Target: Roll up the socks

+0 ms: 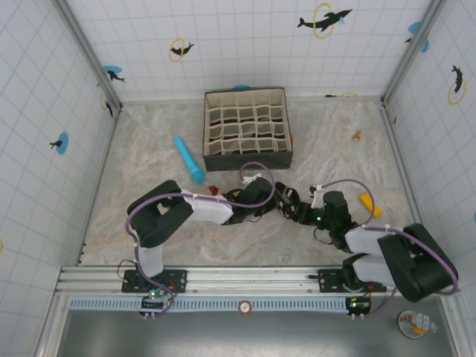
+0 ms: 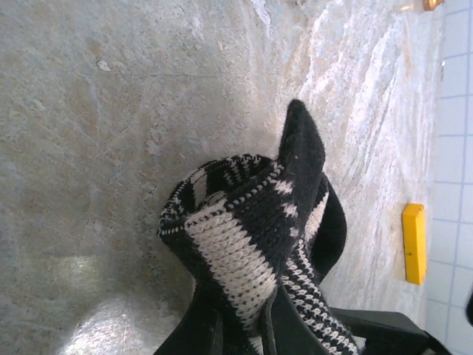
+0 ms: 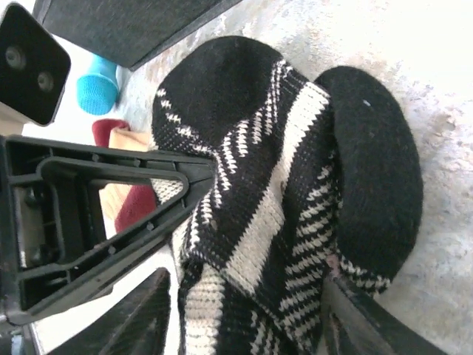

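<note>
Closest to both wrist lenses is the black-and-white striped sock (image 3: 266, 192), bunched into a loose roll. The left gripper (image 2: 255, 329) is clamped on its lower end. The knit is squeezed between dark fingers (image 2: 185, 340) that the frame edge cuts off, so their tips are hard to make out. The right gripper (image 3: 251, 325) has its jaws apart, with a finger (image 3: 140, 318) on either side of the same sock; whether the pads touch the fabric cannot be told. Just beyond the right jaws, a black open-framed finger of the left gripper reaches in from one side, its tip at the knit. Behind that finger lies the peach sock (image 3: 122, 140), of which only a peach patch and a maroon end are visible. Farther out are the end of the blue cylinder (image 3: 96, 92) and a dark wall of the divided box (image 3: 133, 26). Outward from the left jaws, bare marbled table (image 2: 96, 148) runs to a yellow block (image 2: 414, 242) and a small brass-coloured piece (image 2: 429, 4) cropped at the top. From overhead, both grippers meet in front of the box with the striped sock showing between them.
</note>
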Robot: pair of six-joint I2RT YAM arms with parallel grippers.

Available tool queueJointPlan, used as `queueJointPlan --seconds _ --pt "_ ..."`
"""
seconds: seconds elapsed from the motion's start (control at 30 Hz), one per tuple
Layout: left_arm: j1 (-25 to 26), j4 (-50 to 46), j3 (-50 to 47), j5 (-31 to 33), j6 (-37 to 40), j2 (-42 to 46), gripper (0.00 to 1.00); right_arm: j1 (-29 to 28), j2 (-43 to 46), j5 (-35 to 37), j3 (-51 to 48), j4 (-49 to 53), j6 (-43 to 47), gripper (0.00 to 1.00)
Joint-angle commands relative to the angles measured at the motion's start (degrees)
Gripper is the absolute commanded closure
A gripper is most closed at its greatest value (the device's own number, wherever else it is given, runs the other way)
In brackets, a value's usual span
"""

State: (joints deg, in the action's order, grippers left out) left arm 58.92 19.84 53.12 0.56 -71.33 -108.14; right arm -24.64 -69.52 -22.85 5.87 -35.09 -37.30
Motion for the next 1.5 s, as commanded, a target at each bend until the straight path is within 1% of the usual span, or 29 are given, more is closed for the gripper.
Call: queueJointPlan --seconds 0.0,0.07,0.13,0.23,0.37,0.5,0.6,0.7,0.93,1.1,1.17,1.23,1.27,1.37,1.4,1.47 --pt "-0.6 -10.1 0.3 -0.9 0.6 0.4 1.00 -3.0 6.1 7.9 4.3 18.3 7.8 0.34" --pt "-0.6 -12.8 0.0 -1.1 0.4 1.8 1.00 -6.3 9.7 12.8 6.7 23.6 11.4 0.28" --pt "-0.6 -14.3 -0.9 -1.2 0.2 3.4 1.00 -11.1 12.3 19.3 8.9 27.8 15.2 0.25" --pt "-0.5 -16.6 -1.7 -1.2 -0.3 5.6 1.00 -18.8 15.2 29.1 10.2 30.1 20.6 0.20" --pt "-0.5 -18.2 -2.9 -1.4 -1.1 7.6 1.00 -29.1 17.0 40.2 9.4 28.6 26.2 0.18" --pt "-0.4 -18.4 -4.1 -1.8 -1.8 8.6 1.00 -37.8 16.2 47.7 7.0 23.5 31.9 0.17" --pt "0.0 -18.6 -4.6 -1.9 -2.0 9.0 1.00 -43.2 13.7 52.2 5.4 18.0 36.5 0.18" --pt "0.3 -18.8 -4.7 -2.2 -2.1 9.0 1.00 -45.5 9.3 55.3 4.7 13.2 39.6 0.18" --pt "1.0 -18.9 -5.3 -2.7 -2.5 9.1 1.00 -46.9 -0.2 60.7 5.0 3.1 44.2 0.22" --pt "1.1 -18.9 -5.4 -2.8 -2.6 9.0 1.00 -46.9 -4.9 62.2 4.9 -2.6 46.4 0.25" --pt "1.2 -18.9 -5.4 -3.0 -2.6 8.9 1.00 -46.8 -6.9 63.5 5.3 -4.1 46.7 0.29" --pt "1.1 -18.9 -5.5 -3.1 -2.5 8.9 1.00 -46.8 -8.9 64.8 5.9 -4.4 46.4 0.36" --pt "1.1 -18.9 -5.5 -3.1 -2.6 9.0 1.00 -46.7 -9.7 65.0 6.1 -4.4 46.0 0.43" --pt "1.2 -18.7 -5.8 -2.8 -2.7 9.6 1.00 -46.4 -10.9 64.0 6.0 -3.9 43.8 0.67" --pt "1.1 -18.4 -6.0 -2.9 -2.6 9.9 0.96 -46.1 -11.0 63.1 5.6 -3.7 42.6 0.74" --pt "1.2 -18.0 -6.3 -3.3 -2.7 10.4 0.79 -44.8 -10.8 59.5 4.3 -3.4 39.5 0.85"
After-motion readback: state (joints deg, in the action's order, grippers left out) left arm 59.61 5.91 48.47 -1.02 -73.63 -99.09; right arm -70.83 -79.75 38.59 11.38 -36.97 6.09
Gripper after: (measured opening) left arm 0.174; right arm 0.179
